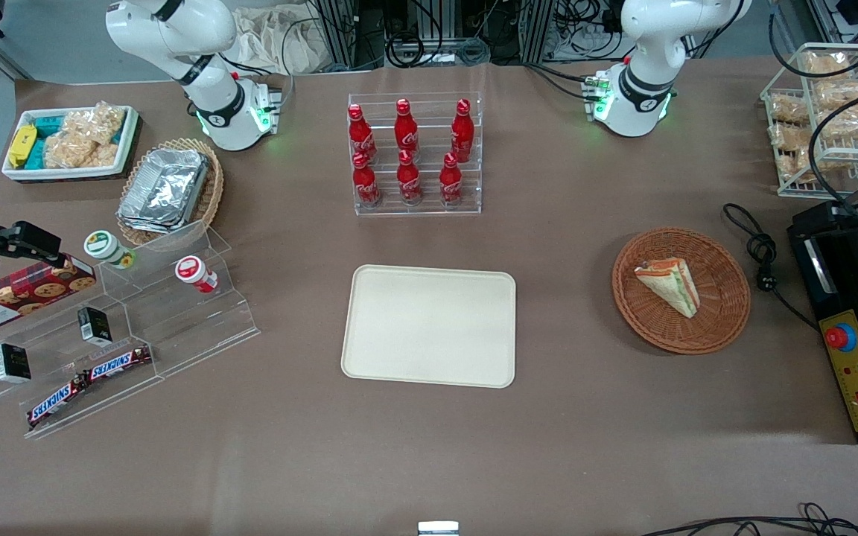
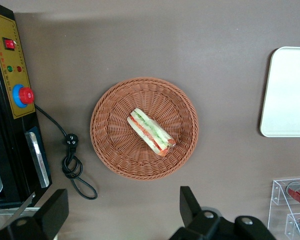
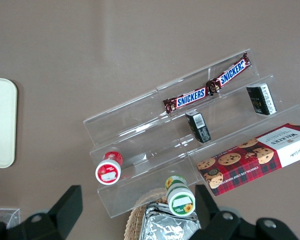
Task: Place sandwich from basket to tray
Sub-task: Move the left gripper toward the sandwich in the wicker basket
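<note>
The gripper point(image 2: 122, 212) hangs high over the bench with its two black fingers point(image 2: 190, 205) spread wide and nothing between them. Directly beneath the wrist camera, a little ahead of the fingertips, lies the sandwich point(image 2: 150, 132), resting on the weave of the basket point(image 2: 110, 150) and near its middle, touching no rim. The wedge's striped filling edge faces up toward the gripper, and its long axis runs on a diagonal to the line between the two fingers, so the coming descent probably calls for a wrist turn to bring the fingers across the bread faces, not along them. Farther from the gripper, well apart from the basket, lies the tray point(image 1: 429, 325), bare and toward the parked arm's end of the bench.
</note>
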You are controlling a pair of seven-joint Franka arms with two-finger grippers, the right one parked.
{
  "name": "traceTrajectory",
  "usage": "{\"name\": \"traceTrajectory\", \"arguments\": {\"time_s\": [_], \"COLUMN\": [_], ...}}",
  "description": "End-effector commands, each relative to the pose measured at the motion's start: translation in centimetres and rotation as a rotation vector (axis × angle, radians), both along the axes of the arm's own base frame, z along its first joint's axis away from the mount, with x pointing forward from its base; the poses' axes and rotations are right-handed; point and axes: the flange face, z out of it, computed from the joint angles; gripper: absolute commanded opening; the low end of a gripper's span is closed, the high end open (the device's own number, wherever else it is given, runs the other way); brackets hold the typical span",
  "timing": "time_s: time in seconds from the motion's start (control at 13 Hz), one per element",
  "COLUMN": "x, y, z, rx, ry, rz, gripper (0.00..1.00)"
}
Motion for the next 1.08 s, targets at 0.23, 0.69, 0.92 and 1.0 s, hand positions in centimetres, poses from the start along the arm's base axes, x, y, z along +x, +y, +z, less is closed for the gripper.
{"name": "traceTrajectory", "arguments": {"time_s": [0.23, 0.69, 0.92, 1.0], "x": [0.5, 0.0, -1.1, -1.4], "y": [-0.3, -0.9, -1.0, -1.1], "z": [-0.5, -7.8, -13.3, -15.2], "rx": [0.012, 0.035, 0.064, 0.074], "ry": [0.025, 0.16, 0.219, 0.204], "rz": [-0.016, 0.151, 0.232, 0.291], "gripper": [0.99, 0.99, 0.99, 0.99]}}
